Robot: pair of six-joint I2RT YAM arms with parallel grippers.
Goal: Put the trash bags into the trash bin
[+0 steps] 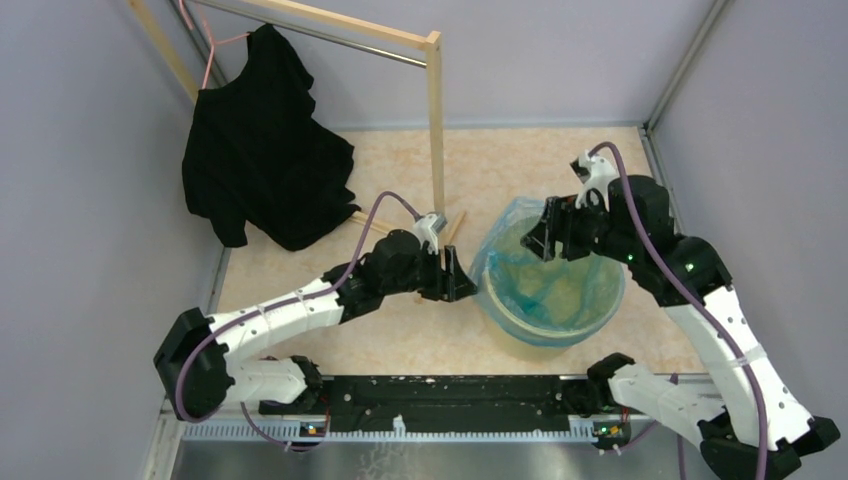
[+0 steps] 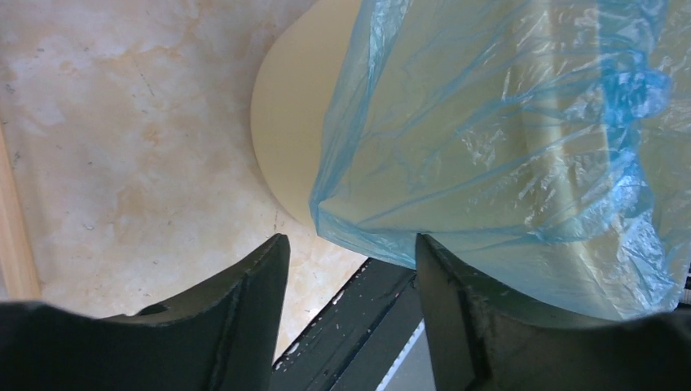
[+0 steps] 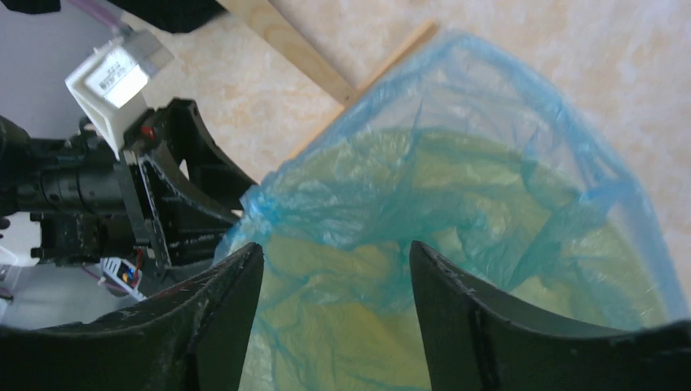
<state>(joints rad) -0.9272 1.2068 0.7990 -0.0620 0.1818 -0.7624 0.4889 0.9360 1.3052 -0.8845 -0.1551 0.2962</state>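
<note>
The pale yellow trash bin stands on the floor between the arms. A thin blue trash bag lines it, its edge folded over the rim on the left and rising loose at the back. My left gripper is open and empty, just left of the bin's rim; in the left wrist view its gripper sits below the bag's hanging edge and the bin wall. My right gripper is open and empty above the bin's back rim; in the right wrist view it looks down into the bag.
A wooden rack stands behind the bin, with a black shirt on a pink hanger at the left. The rack's foot bar lies near the bin. Grey walls close in both sides. The black base rail runs along the near edge.
</note>
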